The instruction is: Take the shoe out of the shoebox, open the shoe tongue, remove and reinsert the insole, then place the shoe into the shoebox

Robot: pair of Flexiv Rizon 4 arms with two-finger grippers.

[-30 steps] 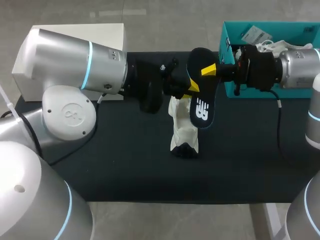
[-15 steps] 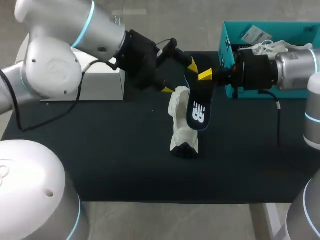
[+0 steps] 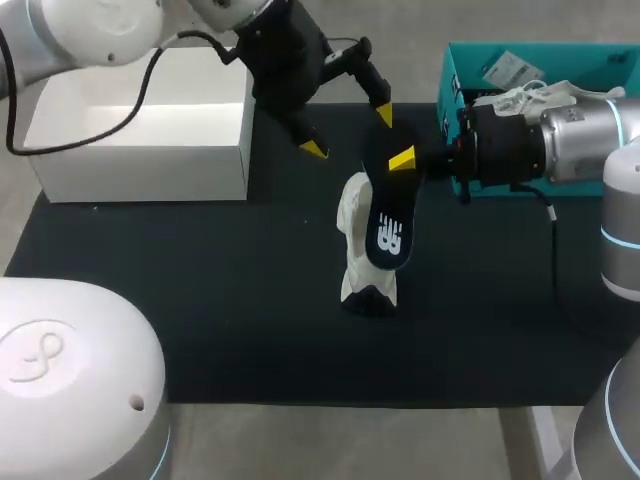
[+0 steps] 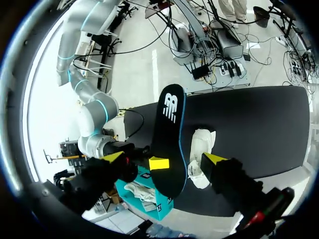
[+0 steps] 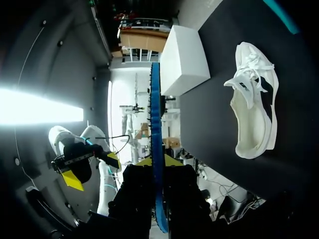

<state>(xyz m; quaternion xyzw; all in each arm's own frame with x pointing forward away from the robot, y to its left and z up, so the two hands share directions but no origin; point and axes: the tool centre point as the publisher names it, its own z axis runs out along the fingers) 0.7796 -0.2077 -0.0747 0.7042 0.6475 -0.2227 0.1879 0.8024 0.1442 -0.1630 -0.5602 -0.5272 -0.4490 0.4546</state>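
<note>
**Insole clamped in the right claw above the shoe, left claw wide and empty**

At the left of the head view a white box (image 3: 140,140) sits at the far left corner of the black worktop (image 3: 200,300). The left arm comes in over this box. Its left claw (image 3: 349,132) hangs above the worktop just past the box's right corner, with its yellow fingertips (image 3: 315,150) spread wide and nothing between them. In the left wrist view that same claw (image 4: 164,158) frames the scene ahead of it without touching anything.

Near the middle of the worktop lies the white shoe (image 3: 355,250), on the black surface and apart from both boxes. The right wrist view shows the shoe (image 5: 251,114) with its opening and laces facing up.

Over the shoe hangs the dark insole (image 3: 388,225) with its teal edge, tilted, its lower end overlapping the shoe in the head view. The right claw (image 3: 405,160) grips the insole's upper end, one finger on each face. From the right wrist the insole (image 5: 155,124) appears edge-on, pinched between the fingers.

At the far right stands the teal shoebox (image 3: 455,110), with another white shoe inside.
</note>
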